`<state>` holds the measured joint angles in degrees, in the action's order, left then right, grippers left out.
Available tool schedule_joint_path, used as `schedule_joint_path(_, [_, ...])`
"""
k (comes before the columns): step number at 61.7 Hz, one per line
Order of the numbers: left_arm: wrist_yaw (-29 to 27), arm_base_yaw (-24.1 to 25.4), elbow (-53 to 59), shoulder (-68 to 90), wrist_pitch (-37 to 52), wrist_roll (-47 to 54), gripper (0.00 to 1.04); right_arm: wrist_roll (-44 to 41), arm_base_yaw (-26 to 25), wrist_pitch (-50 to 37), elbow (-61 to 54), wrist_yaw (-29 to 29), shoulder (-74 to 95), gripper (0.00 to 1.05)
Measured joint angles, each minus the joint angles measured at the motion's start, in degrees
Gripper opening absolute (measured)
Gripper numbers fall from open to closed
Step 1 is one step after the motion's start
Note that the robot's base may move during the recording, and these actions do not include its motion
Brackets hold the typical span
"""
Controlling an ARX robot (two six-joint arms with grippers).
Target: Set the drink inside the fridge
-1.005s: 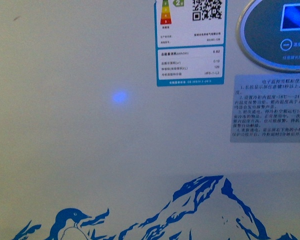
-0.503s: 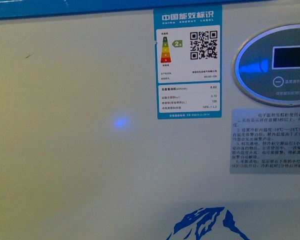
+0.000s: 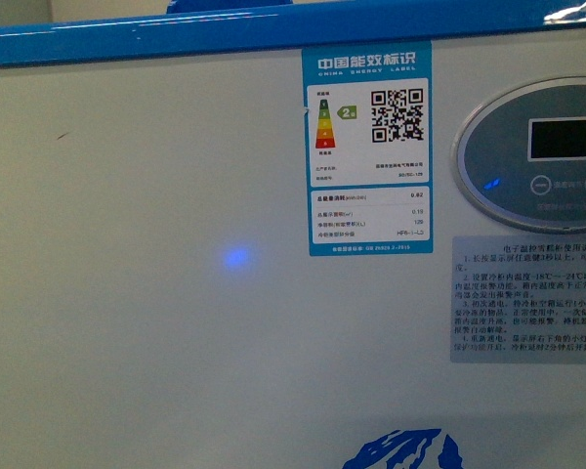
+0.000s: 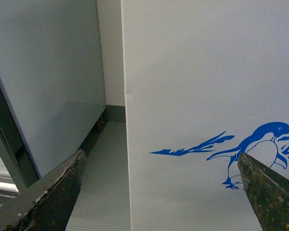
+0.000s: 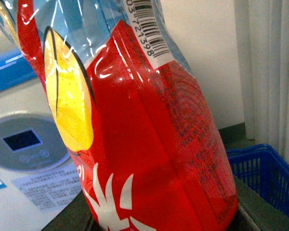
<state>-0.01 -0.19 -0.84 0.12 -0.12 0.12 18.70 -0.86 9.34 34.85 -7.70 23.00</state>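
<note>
Because the front camera sits close to the white chest fridge with blue penguin-and-mountain print (image 3: pixel 156 322), its front wall fills that view. Only the blue rim (image 3: pixel 127 39) along the top hints at the lid, which lies out of sight above. Whether it is open cannot be told. A grey oval control panel (image 3: pixel 537 151) is cut off at the right, and a blue-bordered energy label (image 3: pixel 369 147) sits to its left.

The red and blue plastic-wrapped drink is outside the fridge, in front of its right end near the panel. It crowds the right wrist view, and the right gripper (image 5: pixel 164 219) appears to clamp its base. The jaws show only as dark edges there, so the grip is judged, not plainly seen. The left gripper (image 4: pixel 159 192) hangs empty, jaws wide, near the fridge's left front corner.

The step in hand looks like the approach with the drink carried. Next, an arm must rise above the rim, and the lid, if closed, must be slid open, probably by the free left arm. A small blue glow (image 3: pixel 236 257) on the wall I cannot identify.
</note>
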Motion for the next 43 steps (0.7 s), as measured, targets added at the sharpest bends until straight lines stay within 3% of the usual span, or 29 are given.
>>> schedule_joint_path(6, [0.00,0.00,0.00,0.00,0.00,0.00,0.97,-1.95,5.68,-1.53,-2.71,-4.87,-0.68,0.46])
schedule_joint_path(12, [0.00,0.00,-0.02,0.00,0.00,0.00,0.97,-2.73,7.08,-2.08,-4.15,-6.95,-1.09,0.46])
schedule_joint_path(43, [0.00,0.00,0.00,0.00,0.00,0.00,0.97,-2.97,3.37,-5.22,-7.65,-11.17,-2.97,0.46])
